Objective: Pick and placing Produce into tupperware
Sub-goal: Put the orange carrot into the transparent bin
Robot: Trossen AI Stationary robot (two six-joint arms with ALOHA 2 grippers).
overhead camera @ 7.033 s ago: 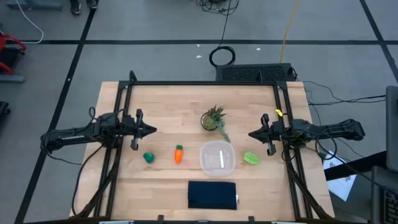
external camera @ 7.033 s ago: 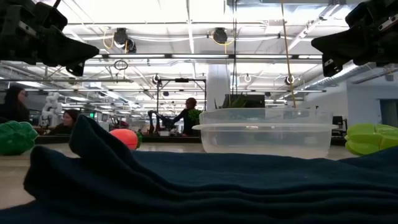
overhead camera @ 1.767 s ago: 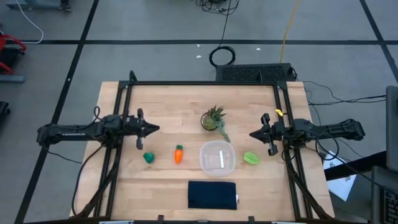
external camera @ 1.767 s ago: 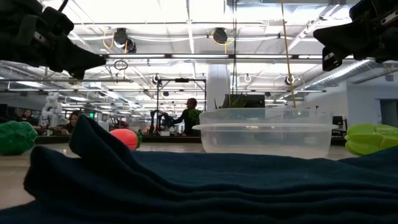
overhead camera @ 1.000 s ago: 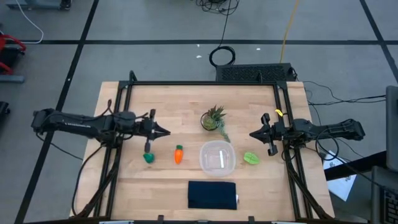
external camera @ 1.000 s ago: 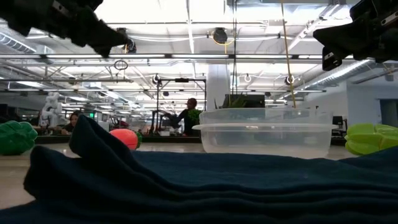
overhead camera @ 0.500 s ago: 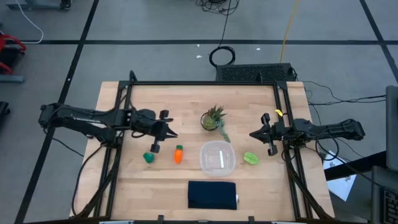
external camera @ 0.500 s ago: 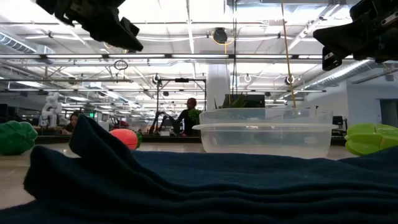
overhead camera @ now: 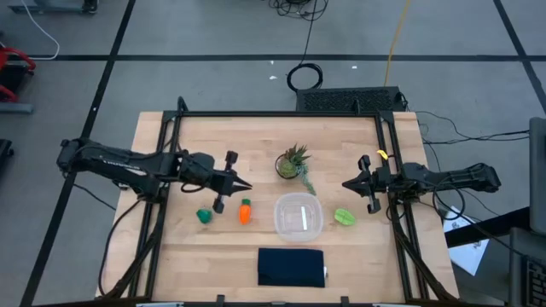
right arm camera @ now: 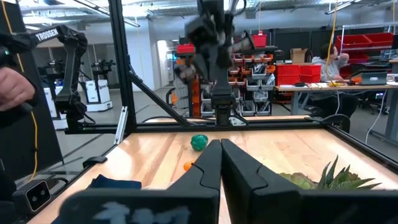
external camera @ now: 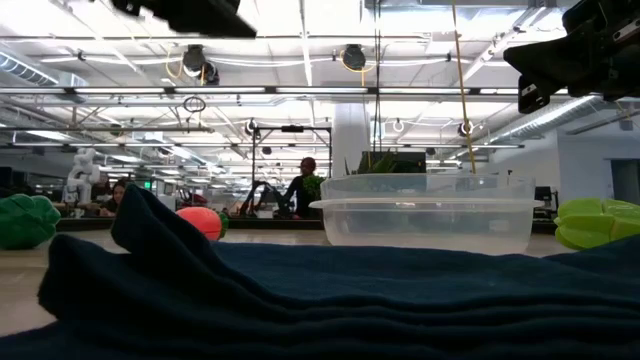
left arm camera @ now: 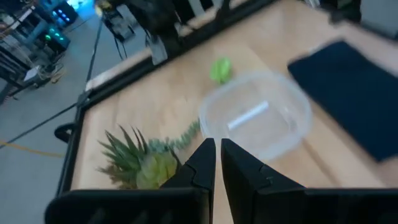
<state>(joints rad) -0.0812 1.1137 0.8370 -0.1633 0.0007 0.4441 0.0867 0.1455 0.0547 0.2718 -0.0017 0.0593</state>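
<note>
Left gripper closed, empty, above carrot.
Potted plant just beside tupperware; right gripper closed, waiting near lime-green piece.

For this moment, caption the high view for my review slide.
Left tool reaches above toy carrot beside empty tupperware.

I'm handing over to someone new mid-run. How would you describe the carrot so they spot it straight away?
Start at the clear tupperware near the table's middle, in front of the potted plant. The carrot lies just on its left-arm side, with the left gripper above the table close by. It is the only orange piece; the dark green piece beside it and the lime-green piece beyond the tupperware are green.
</note>
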